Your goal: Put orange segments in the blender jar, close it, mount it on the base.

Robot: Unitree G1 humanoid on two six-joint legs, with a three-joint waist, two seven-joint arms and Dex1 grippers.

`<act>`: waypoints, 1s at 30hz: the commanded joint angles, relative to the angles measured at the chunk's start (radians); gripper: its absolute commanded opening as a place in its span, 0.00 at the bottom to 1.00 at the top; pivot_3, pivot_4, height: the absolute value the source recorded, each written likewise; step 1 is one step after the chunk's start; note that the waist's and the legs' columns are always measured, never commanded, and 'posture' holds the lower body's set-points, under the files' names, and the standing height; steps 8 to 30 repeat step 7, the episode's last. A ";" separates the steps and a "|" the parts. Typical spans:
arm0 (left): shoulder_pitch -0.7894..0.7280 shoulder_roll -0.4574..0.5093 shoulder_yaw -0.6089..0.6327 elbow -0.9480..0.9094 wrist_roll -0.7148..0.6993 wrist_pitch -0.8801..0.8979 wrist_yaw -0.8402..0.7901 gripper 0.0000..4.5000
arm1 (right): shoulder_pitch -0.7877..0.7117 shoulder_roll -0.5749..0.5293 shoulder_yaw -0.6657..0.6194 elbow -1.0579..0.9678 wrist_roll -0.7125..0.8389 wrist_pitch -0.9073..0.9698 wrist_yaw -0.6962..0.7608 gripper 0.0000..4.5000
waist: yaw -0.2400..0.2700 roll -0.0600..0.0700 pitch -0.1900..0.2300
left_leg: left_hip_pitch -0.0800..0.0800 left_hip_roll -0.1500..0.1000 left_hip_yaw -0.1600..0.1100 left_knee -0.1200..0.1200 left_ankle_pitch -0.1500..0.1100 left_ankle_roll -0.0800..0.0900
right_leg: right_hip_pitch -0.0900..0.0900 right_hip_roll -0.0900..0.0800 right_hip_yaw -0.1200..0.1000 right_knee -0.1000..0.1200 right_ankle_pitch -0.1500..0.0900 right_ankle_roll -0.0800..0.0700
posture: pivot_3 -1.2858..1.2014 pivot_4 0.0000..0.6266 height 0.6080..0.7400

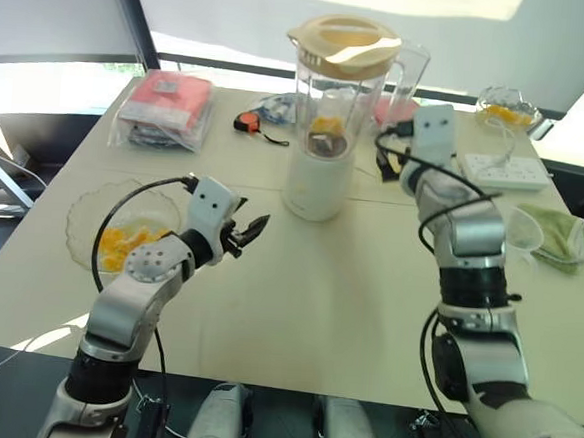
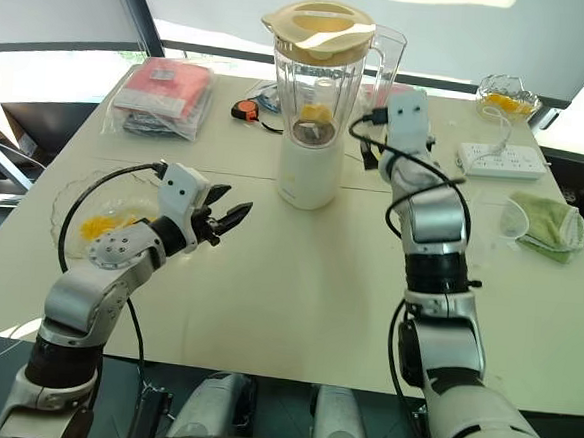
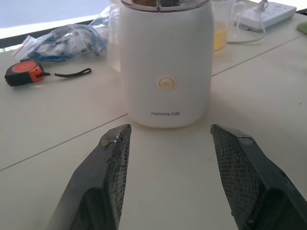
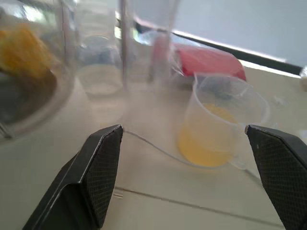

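The blender jar (image 1: 336, 92), clear with a beige lid (image 1: 343, 40), stands on the white base (image 1: 317, 186) at the table's middle. A few orange segments (image 1: 327, 126) lie at its bottom. More orange segments (image 1: 125, 242) fill a shallow clear bowl (image 1: 82, 209) at the near left. My left gripper (image 3: 169, 128) is open and empty, low over the table in front of the base and pointing at it. My right gripper (image 4: 183, 128) is wide open and empty, just right of the jar, apart from it, near its handle (image 1: 411, 72).
A clear measuring cup (image 4: 220, 129) of yellow liquid stands beyond my right gripper. A small glass bowl (image 1: 507, 109), a power strip (image 1: 504, 172) and a green cloth (image 1: 556, 236) are at the right. A bag of red packets (image 1: 164, 110) and a tape measure (image 1: 247, 124) lie at the back left.
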 commanded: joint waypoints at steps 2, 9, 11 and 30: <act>0.048 0.036 0.024 -0.020 -0.006 -0.032 -0.029 0.61 | 0.216 -0.019 -0.062 -0.249 0.056 -0.152 0.097 0.93 | -0.007 0.000 0.001 | 0.000 0.000 0.000 0.000 0.000 0.000 | 0.000 0.000 0.000 0.000 0.000 0.000 | 0.52 0.24 1.00; 0.091 0.060 0.027 -0.002 -0.022 -0.049 -0.070 0.61 | 0.499 -0.008 -0.182 -0.399 0.194 -0.319 0.248 0.93 | -0.007 -0.001 0.002 | 0.002 0.001 0.000 0.000 0.000 0.000 | 0.000 0.004 0.000 0.001 -0.001 -0.001 | 0.52 0.24 1.00; 0.091 0.060 0.027 -0.002 -0.022 -0.049 -0.070 0.61 | 0.499 -0.008 -0.182 -0.399 0.194 -0.319 0.248 0.93 | -0.007 -0.001 0.002 | 0.002 0.001 0.000 0.000 0.000 0.000 | 0.000 0.004 0.000 0.001 -0.001 -0.001 | 0.52 0.24 1.00; 0.091 0.060 0.027 -0.002 -0.022 -0.049 -0.070 0.61 | 0.499 -0.008 -0.182 -0.399 0.194 -0.319 0.248 0.93 | -0.007 -0.001 0.002 | 0.002 0.001 0.000 0.000 0.000 0.000 | 0.000 0.004 0.000 0.001 -0.001 -0.001 | 0.52 0.24 1.00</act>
